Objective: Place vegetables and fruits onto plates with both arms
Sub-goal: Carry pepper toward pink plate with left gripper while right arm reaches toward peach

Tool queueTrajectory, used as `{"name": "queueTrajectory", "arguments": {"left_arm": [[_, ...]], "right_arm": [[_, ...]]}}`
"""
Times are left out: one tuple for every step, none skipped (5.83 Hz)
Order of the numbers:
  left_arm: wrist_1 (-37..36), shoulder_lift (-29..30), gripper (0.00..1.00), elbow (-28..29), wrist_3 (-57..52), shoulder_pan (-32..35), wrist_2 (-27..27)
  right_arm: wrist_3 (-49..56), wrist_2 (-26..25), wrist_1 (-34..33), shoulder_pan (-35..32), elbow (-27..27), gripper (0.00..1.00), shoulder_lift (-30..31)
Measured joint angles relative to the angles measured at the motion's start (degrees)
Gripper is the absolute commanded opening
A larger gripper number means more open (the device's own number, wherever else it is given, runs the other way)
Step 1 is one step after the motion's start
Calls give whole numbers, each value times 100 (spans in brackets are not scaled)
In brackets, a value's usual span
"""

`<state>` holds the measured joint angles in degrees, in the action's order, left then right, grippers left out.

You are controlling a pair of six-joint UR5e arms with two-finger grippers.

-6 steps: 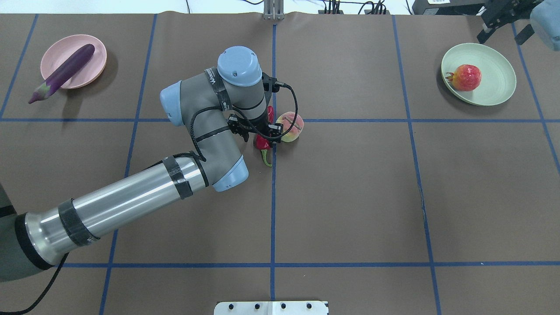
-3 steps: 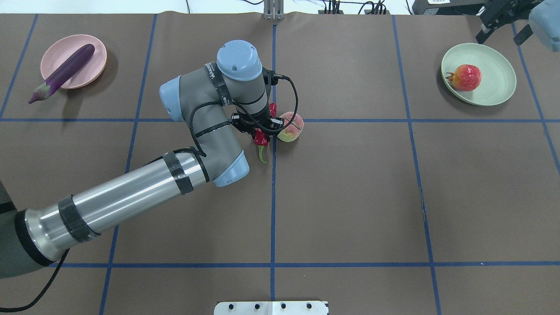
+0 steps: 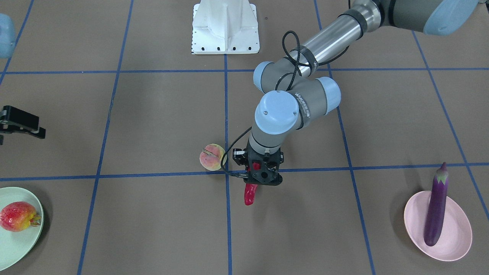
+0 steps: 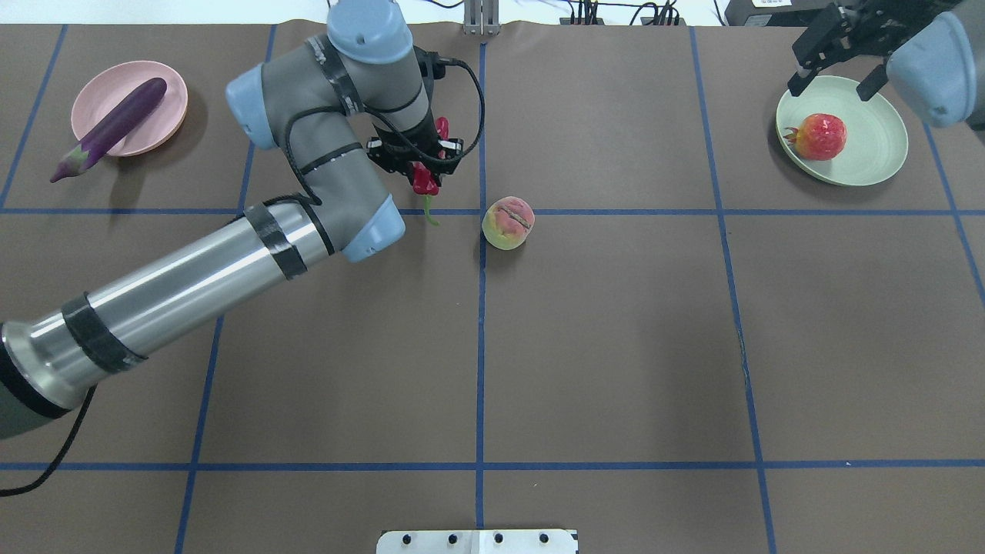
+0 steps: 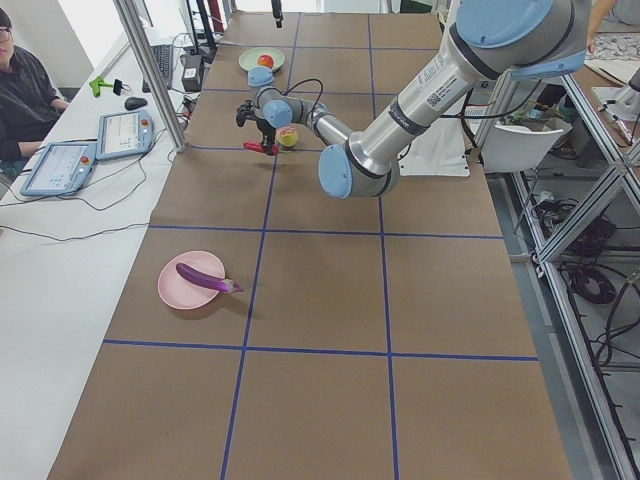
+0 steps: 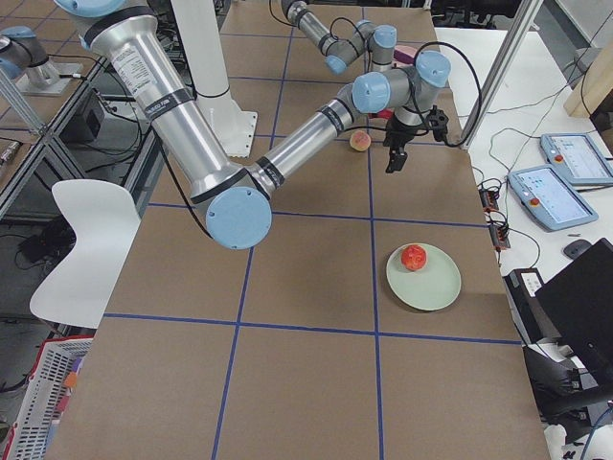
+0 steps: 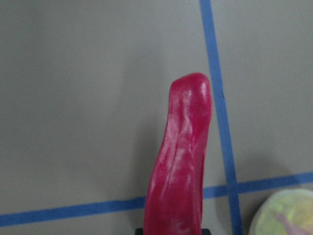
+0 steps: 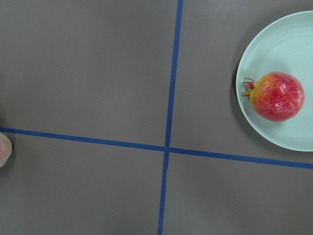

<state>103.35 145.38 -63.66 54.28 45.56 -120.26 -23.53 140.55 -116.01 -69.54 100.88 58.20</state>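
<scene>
The red chili pepper point(image 4: 422, 183) is gripped about its middle by the left end effector point(image 3: 263, 173), whose jaws are closed onto it. The pepper is carried above the tabletop point(image 4: 616, 346), with its green stem hanging down on the robot's side and its blunt red tip pointing away. In the left wrist view, that tip is seen beside a blue tape line point(image 7: 222, 147).

The peach point(image 4: 508, 223) is set on the tabletop near the pepper but not touching it, at the crossing of the central tape lines, with its groove turned upward. It is not on any plate.

The pink plate point(image 4: 165, 85) is placed well off to the robot's left, at the far edge. The purple eggplant point(image 4: 117, 125) is laid slantwise across it, and its pale calyx end is carried out past the rim on the side nearer the robot.

The mint green plate point(image 4: 873, 150) is found at the far right corner. One item is contained in it, the round red-and-yellow fruit point(image 4: 822, 136), which is seated off-centre toward the plate's inner side with its stem tuft pointed at the rim.

The right end effector point(image 4: 835, 85) is held above the bare tabletop beside that plate, its two fingers spread wide apart and nothing gripped between them.

The robot's white base block point(image 3: 225, 26) is seen at the near edge of the tabletop.
</scene>
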Motion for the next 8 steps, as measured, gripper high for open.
{"name": "queueTrajectory", "arguments": {"left_arm": [[-211, -34, 0, 4, -285, 357, -186], [-451, -88, 0, 1, -614, 653, -320], [-622, -193, 0, 0, -943, 918, -363], [-761, -324, 0, 1, -1277, 1161, -367], [-864, -454, 0, 2, -1500, 1359, -342], [-915, -586, 0, 13, -1679, 1533, -302], [-941, -753, 0, 23, -1980, 1666, -191], [-956, -913, 0, 31, -2287, 1757, 6]], "right_arm": [[-507, -129, 12, 330, 197, 99, -72], [-1029, -300, 118, 731, 269, 99, -201], [-1691, -556, 584, 1178, 240, 99, -290], [-2411, -864, 1240, 1603, 97, 99, -348], [-2945, -1113, 1683, 1926, -200, 99, -512], [-3298, -1337, 1901, 2159, -584, 99, -791], [-3544, -1475, 2137, 2296, -929, 99, -1016], [-3783, -1557, 2592, 2379, -1325, 99, -1193]]}}
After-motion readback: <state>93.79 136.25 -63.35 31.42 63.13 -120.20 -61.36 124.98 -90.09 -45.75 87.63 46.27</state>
